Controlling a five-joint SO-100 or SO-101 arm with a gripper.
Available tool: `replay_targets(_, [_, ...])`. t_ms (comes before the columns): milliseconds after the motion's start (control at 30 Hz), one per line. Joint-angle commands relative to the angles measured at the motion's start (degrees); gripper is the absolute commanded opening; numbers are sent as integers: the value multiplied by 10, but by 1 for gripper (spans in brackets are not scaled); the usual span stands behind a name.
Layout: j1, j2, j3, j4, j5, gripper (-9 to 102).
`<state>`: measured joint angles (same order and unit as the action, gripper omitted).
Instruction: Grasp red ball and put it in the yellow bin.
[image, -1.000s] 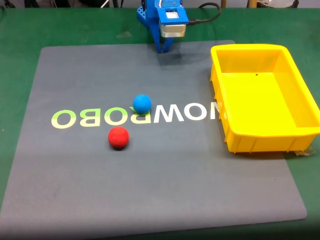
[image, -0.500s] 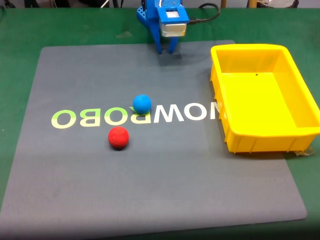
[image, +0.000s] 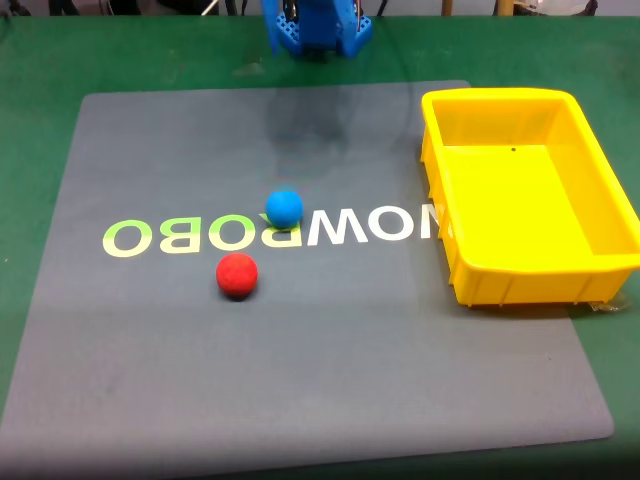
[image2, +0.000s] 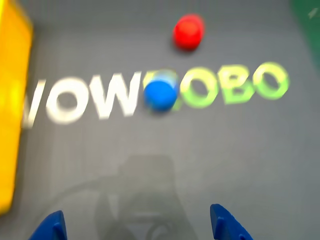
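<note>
Underneath, grey mat (image: 300, 370) on green table (image: 40, 60).

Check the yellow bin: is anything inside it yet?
Nothing visible inside the yellow bin: its floor shows bare in the fixed view. The near wall hides a strip of the floor behind it. The red ball and blue ball sit on the mat.

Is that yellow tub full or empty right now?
Empty. The fixed view shows the yellow bin's bare floor, and the red ball and blue ball both lie outside on the grey mat.
</note>
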<state>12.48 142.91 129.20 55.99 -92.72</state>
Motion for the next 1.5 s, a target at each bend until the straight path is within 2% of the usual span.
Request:
replay_targets(0, [30, -183, -127, -79, 2, 33])
replay_targets(100, [45, -298, -193, -119, -11, 33])
replay_targets(433, [58, -564, -405, -128, 4, 33])
replay_targets(800, [52, -720, -543, -125, 15, 33])
replay_targets(1467, [43, -907, -758, -108, 22, 33])
